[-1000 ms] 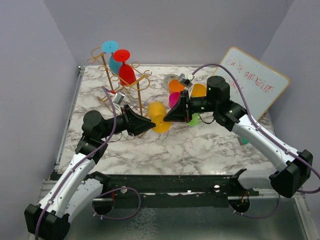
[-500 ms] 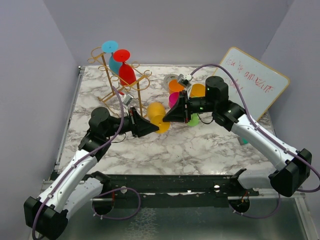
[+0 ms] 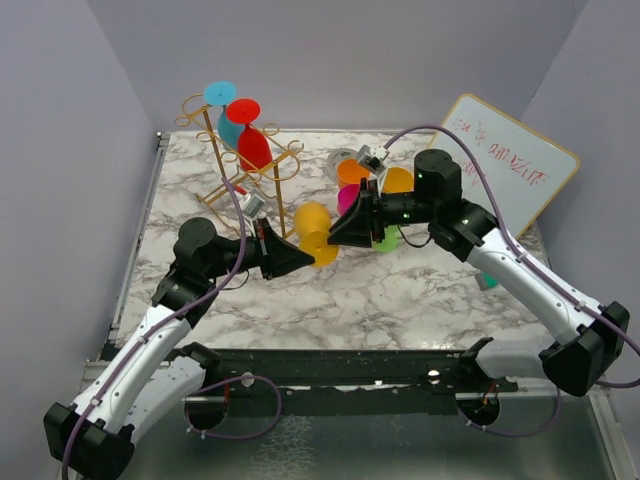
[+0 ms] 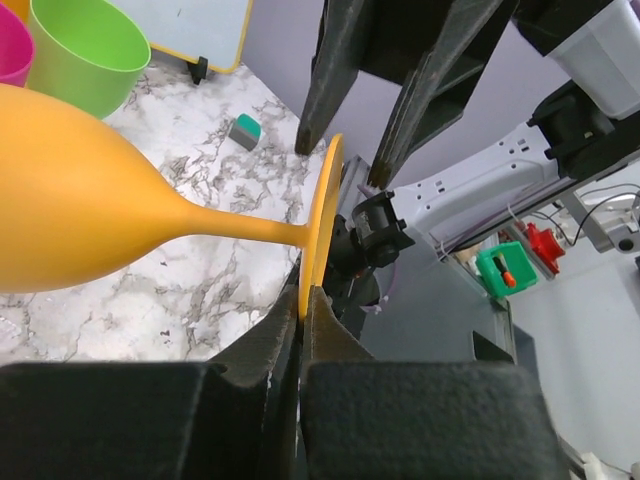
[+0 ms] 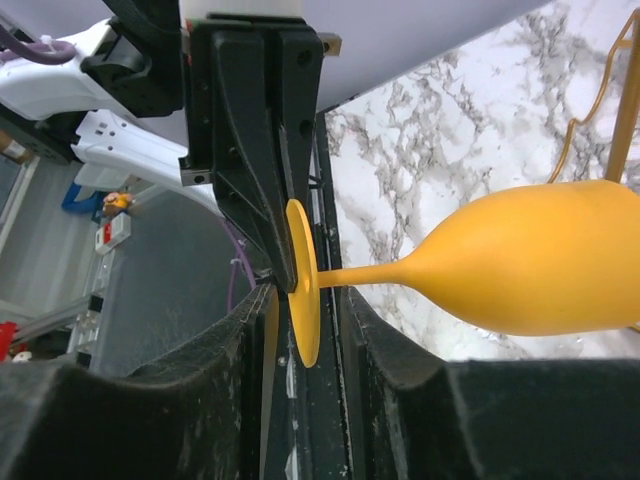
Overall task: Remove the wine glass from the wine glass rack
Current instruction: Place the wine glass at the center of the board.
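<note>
Left gripper (image 4: 300,298): I've got it pinching the foot of the yellow wine glass (image 4: 80,200).
Right gripper (image 5: 305,300): jaws apart, straddling that foot.
Wine glass rack (image 3: 277,200): red glass (image 3: 254,148) and blue glass (image 3: 229,126) hanging.

**Yellow-orange wine glass off the rack, held by its foot**

The wine glass (image 3: 314,230) (image 4: 90,200) (image 5: 540,255), opaque yellow-orange, lay on its side above the desk with its stem level and its round foot edge-on. The left pincer (image 3: 300,258) (image 4: 300,300) was clamped on the foot's rim. The right pincer (image 3: 336,234) (image 5: 305,300) straddled the same foot, its fingers standing clear of it on both sides. The bowl sat just beside the near post of the wine glass rack (image 3: 278,200) (image 5: 628,90), a thin gold wire stand with curled arms at the desk's far left. A red glass (image 3: 252,148) and a blue glass (image 3: 228,125) hung upside down on it.
</note>
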Robot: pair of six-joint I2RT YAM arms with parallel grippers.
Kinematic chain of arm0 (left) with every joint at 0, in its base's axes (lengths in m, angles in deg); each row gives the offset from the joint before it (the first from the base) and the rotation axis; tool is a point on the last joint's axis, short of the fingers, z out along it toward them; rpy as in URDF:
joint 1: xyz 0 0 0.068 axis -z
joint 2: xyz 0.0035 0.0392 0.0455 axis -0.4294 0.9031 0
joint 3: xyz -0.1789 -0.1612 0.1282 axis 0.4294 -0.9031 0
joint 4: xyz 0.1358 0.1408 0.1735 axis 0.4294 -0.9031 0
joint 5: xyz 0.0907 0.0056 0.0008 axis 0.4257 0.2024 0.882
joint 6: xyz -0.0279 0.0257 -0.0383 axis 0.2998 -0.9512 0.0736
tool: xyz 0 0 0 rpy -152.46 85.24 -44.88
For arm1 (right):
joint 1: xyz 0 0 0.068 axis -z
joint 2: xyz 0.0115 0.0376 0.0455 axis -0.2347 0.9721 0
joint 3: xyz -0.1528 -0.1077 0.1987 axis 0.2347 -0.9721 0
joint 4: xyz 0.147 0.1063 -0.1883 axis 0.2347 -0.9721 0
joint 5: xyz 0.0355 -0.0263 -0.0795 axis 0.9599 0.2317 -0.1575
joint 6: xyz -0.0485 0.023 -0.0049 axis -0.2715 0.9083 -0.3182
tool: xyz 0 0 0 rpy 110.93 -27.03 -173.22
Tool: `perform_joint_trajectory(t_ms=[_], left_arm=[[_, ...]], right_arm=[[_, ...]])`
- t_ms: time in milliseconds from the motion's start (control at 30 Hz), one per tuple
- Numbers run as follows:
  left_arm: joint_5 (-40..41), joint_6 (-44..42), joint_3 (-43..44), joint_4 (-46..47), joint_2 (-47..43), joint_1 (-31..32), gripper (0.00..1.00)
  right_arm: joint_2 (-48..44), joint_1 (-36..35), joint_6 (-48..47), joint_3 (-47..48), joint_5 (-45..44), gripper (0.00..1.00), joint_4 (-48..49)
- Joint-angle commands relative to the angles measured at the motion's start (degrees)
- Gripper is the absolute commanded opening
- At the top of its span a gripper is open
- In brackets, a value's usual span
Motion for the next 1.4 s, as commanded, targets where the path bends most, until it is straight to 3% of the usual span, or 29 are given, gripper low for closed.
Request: perform_joint_trajectory(t_ms=[0,167,400,533,833,967,1133,1367], left_arm=[[-2.7,-3.4,-1.1,-0.5,-1.7,0.3,0.0],[-4.6,-7.4,-1.8,-0.5,-3.7,0.3,0.0],[-6.8,-12.5,-4.9,-0.1,-8.0,0.4,0.0],[-8.3,-16.2,-6.9,0.4,-11.0,0.4,0.0],[-11.0,-27.6,-12.5,3.2,-20.2,0.4,0.0],[-13.4,-27.5,-14.2,5.0,-19.9,0.4,0.0],[-16.7,-23.9,-15.9,11.8,-19.7,0.4,0.0],[-17.7,-23.5,-16.8,15.8,-22.5,0.4,0.0]], right_arm=[[-3.7,-0.3,-3.8,2.9,-3.5,0.4,-5.6],[-5.7,-0.2,-6.0,4.6,-10.2,0.52,-9.0],[-4.9,-0.2,-1.4,4.1,-38.7,0.63,-10.5],[-1.8,-0.1,1.2,5.8,-44.5,0.64,-13.3],[0.6,2.3,3.1,6.7,-30.2,0.75,-10.3],[3.2,7.0,4.7,8.5,-15.0,0.77,-9.7],[5.9,12.6,13.4,5.8,7.5,0.78,1.1],[9.5,13.0,18.5,4.5,20.1,0.77,8.0]])
